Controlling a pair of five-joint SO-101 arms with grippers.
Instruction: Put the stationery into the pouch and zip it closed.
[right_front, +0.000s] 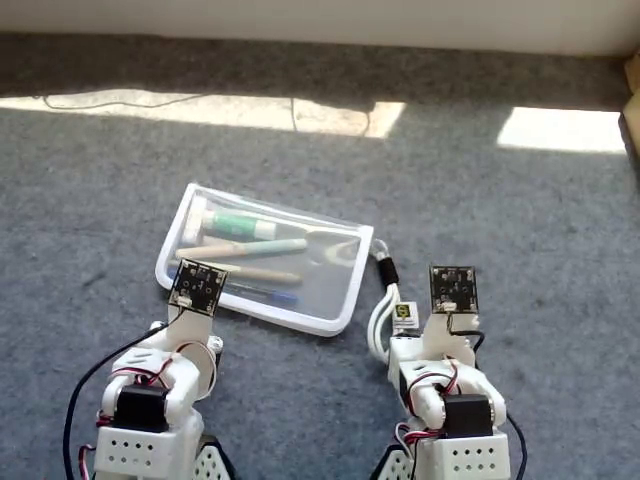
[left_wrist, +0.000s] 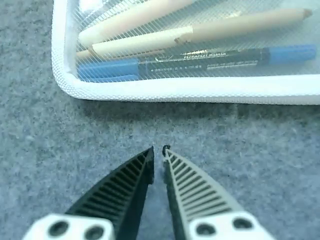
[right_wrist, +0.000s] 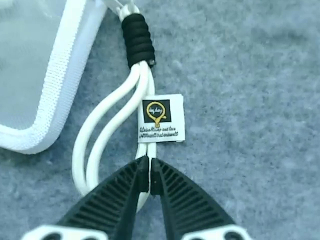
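Grey carpet (right_front: 520, 220); mesh pouch (right_front: 325, 285) at 9 o'clock of centre, pens (right_front: 245, 250) inside. Right gripper (right_wrist: 149, 162) closed, empty, by white cord loop (right_wrist: 146, 150) at pouch's 4 o'clock. Left gripper (left_wrist: 158, 150) nearly closed, empty, at pouch's 7 o'clock edge. Risk: whole pouch dragged if cord pulled while unheld.

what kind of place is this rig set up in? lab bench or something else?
Probably an ordinary indoor room, not a lab bench. The pouch lies on a grey carpet-like surface, sunlight patches suggest a window, and a pale wall runs along the far edge.
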